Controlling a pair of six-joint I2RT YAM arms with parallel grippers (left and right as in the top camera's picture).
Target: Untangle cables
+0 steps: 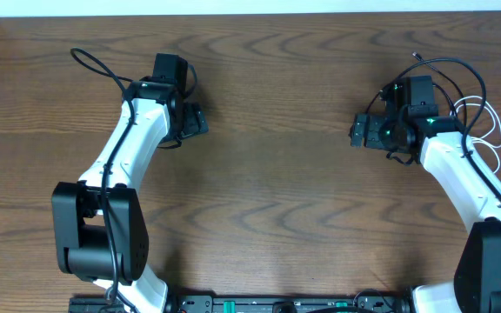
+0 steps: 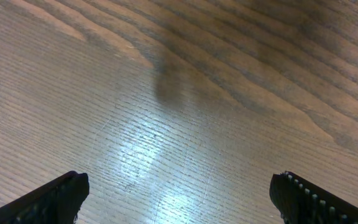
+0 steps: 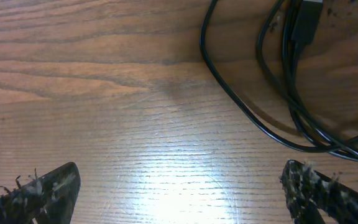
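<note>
The black cable (image 1: pixel 450 63) arcs in a loop behind my right arm at the table's right side, and the white cable (image 1: pixel 491 130) loops just beyond it, partly hidden by the arm. In the right wrist view, several strands of the black cable (image 3: pixel 229 90) curve across the upper right, with a small plug (image 3: pixel 304 22) lying among them. My right gripper (image 3: pixel 179 194) (image 1: pixel 364 132) is open over bare wood, left of the cables and holding nothing. My left gripper (image 2: pixel 179 199) (image 1: pixel 190 122) is open too, far to the left over bare table, with no cable in its view.
The wooden table (image 1: pixel 277 174) stretches between the two arms. A thicker black wire (image 1: pixel 94 63) fixed to the left arm loops out at the upper left. The table's far edge (image 1: pixel 250 14) meets a white wall.
</note>
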